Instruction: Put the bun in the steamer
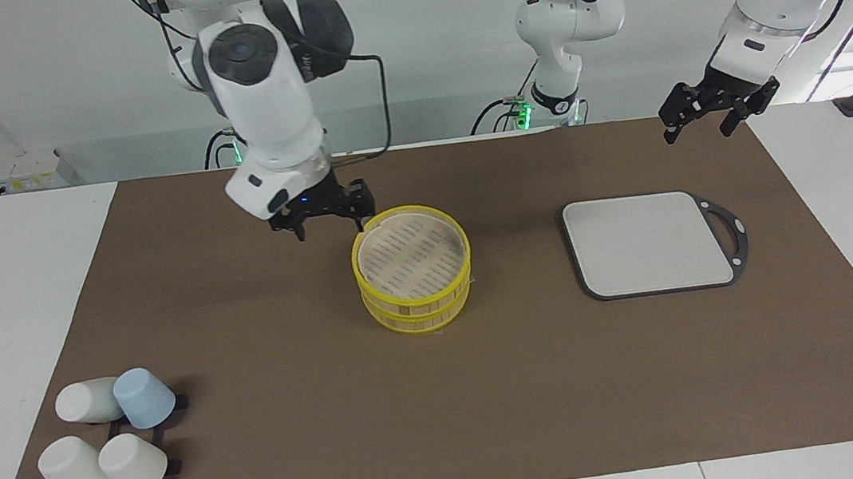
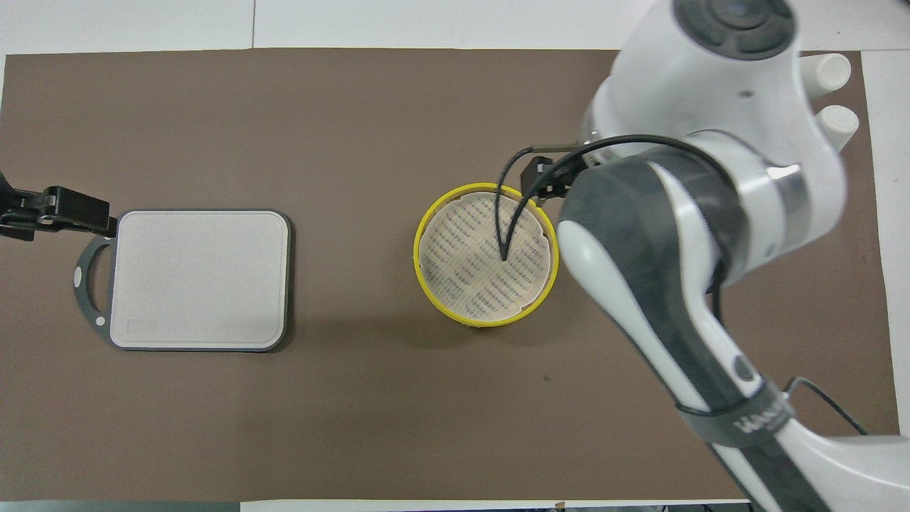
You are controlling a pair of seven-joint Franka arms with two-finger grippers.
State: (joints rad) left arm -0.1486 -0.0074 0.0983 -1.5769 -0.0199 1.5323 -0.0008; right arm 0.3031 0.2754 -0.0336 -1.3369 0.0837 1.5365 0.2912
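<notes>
The steamer (image 1: 414, 277) stands near the middle of the brown mat (image 1: 294, 415) on the worktop (image 1: 4, 263), its slatted top showing; no bun can be made out. The right tool (image 1: 327, 212) hangs just beside the steamer's rim on the robots' side; it is spread and pinching nothing. The left tool (image 1: 706, 119) waits, spread, above the mat's edge near the grey board (image 1: 648, 242); four cups (image 1: 108, 444) lie toward the right arm's end.

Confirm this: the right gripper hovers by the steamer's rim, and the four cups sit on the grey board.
Wrong on the cups: the facing view shows them toward the right arm's end, apart from the grey board. The right gripper does hover by the steamer's rim.
</notes>
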